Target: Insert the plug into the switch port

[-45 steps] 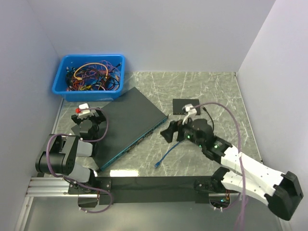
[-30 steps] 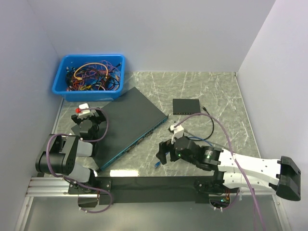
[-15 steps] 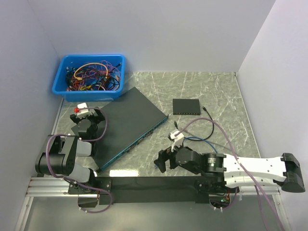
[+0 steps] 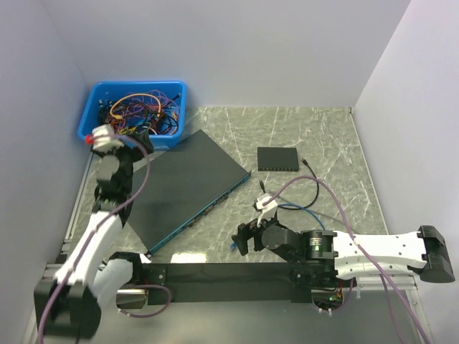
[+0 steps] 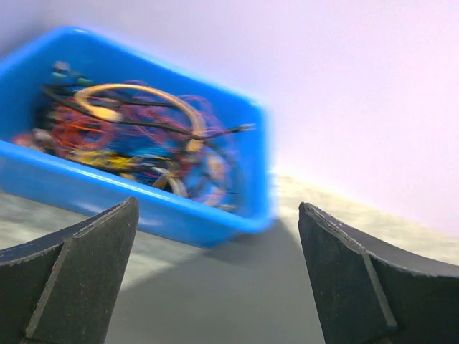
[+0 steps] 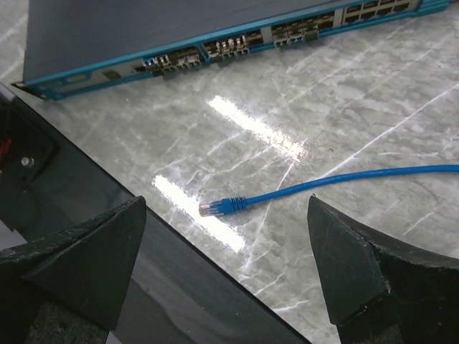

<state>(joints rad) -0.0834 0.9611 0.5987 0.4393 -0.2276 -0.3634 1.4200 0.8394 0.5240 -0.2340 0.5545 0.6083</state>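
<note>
The blue cable's plug [image 6: 224,206] lies loose on the marble near the table's front edge, and it also shows in the top view [image 4: 234,245]. My right gripper [image 6: 226,215] is open and hovers low over the plug, a finger on each side, not touching it; in the top view the gripper [image 4: 244,239] covers most of the plug. The big dark switch [image 4: 190,186] lies at an angle, with its teal port row [image 6: 287,32] facing the plug. My left gripper [image 5: 216,208] is open and empty, raised over the switch's far left corner [image 4: 118,147].
A blue bin [image 4: 136,111] of tangled cables stands at the back left, seen close in the left wrist view [image 5: 143,201]. A small black switch [image 4: 278,158] with a black cable [image 4: 313,185] lies right of centre. The black rail [image 6: 86,236] borders the table's front edge.
My right gripper has come from the switch's right corner down to the front edge, over the plug. My left arm has risen from its folded pose and swung towards the blue bin.
</note>
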